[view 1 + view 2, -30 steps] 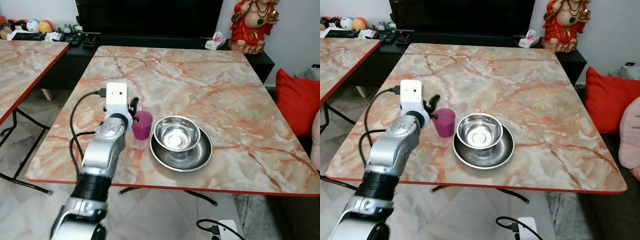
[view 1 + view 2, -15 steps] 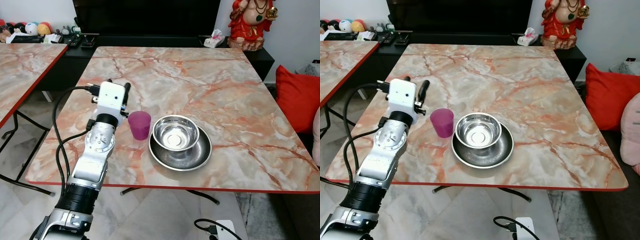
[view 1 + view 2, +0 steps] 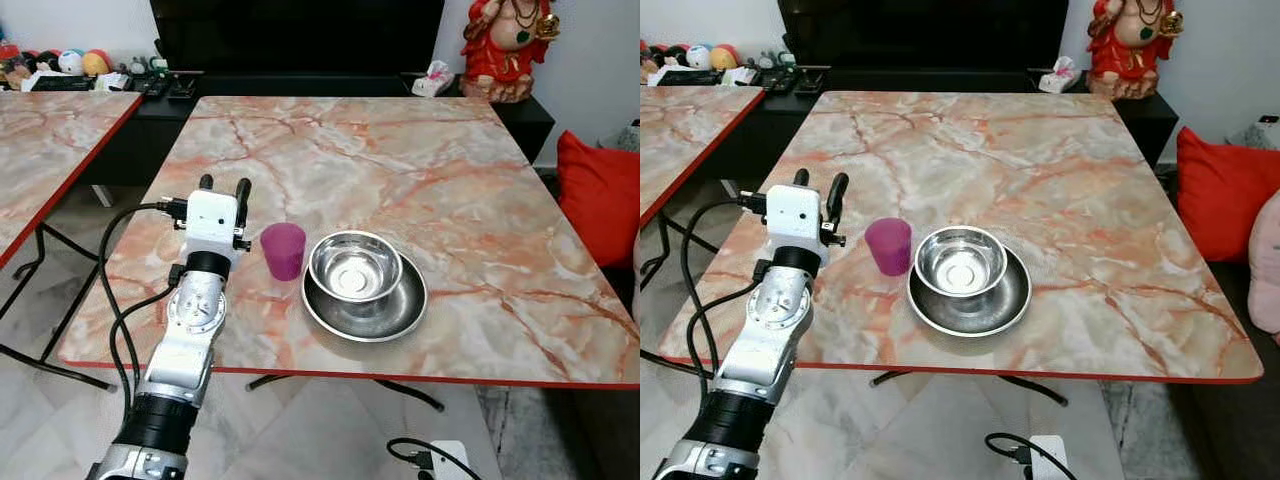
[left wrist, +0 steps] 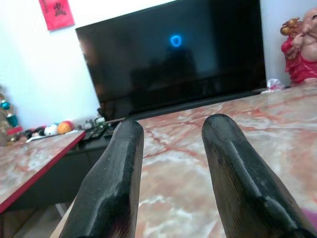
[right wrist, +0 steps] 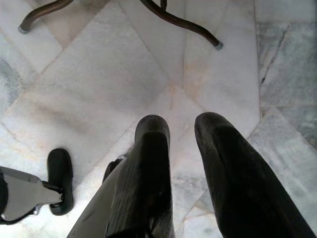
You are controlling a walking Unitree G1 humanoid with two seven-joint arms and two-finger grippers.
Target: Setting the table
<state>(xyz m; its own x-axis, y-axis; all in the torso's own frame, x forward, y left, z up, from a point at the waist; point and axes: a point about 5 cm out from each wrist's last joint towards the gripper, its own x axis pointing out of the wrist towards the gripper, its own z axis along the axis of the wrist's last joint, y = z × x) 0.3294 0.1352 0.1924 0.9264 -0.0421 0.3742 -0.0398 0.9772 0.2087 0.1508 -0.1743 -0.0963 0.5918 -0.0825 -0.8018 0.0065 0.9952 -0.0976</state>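
Marble table (image 3: 420, 160): upright purple cup (image 3: 284, 250) beside stacked steel bowls (image 3: 358, 280), released left gripper (image 3: 222, 186) alongside.

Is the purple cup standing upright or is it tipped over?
Upright. The purple cup stands on its base on the table, open mouth up, beside the steel bowl.

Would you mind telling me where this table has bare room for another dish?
The table's far half, toward the TV, is bare, as is the right side beyond the steel bowl on its plate. It is crowded front-left, where the left claw sits open beside the purple cup.
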